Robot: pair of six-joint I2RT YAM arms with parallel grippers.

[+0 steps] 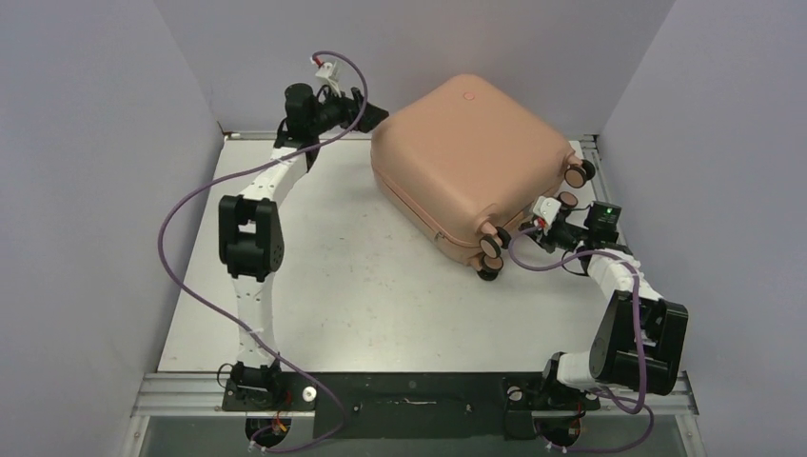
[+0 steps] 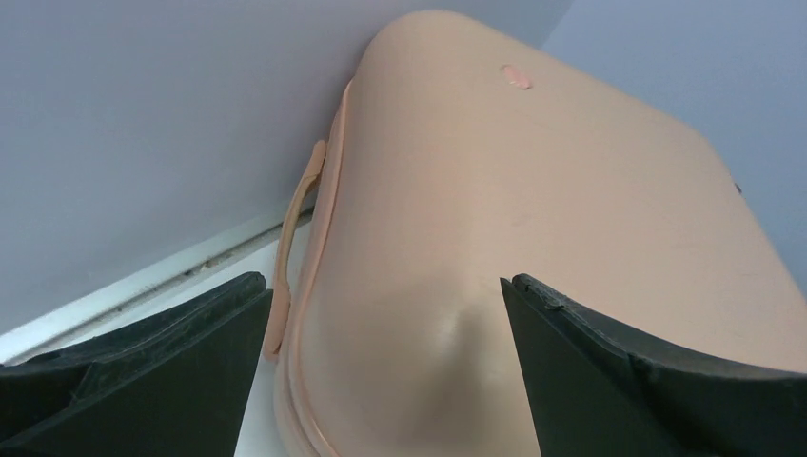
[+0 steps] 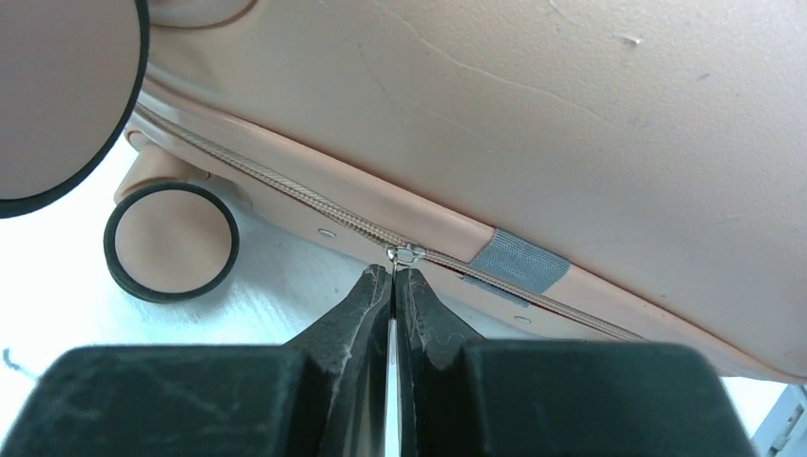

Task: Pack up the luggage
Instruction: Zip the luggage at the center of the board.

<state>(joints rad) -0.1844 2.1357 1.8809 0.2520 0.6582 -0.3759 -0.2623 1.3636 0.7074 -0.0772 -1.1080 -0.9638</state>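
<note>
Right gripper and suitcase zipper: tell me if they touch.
Touching. Right wrist view: the right gripper is pinched shut on the zipper, no gap between them.

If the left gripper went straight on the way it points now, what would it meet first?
The luggage: its rounded shell fills the gap between the left gripper's open jaws, dead ahead. It looks close, though depth is unclear.

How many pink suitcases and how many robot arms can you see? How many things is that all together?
Pink suitcase: 1
Robot arms: 2 (left arm, right arm)
Total: 3
</note>
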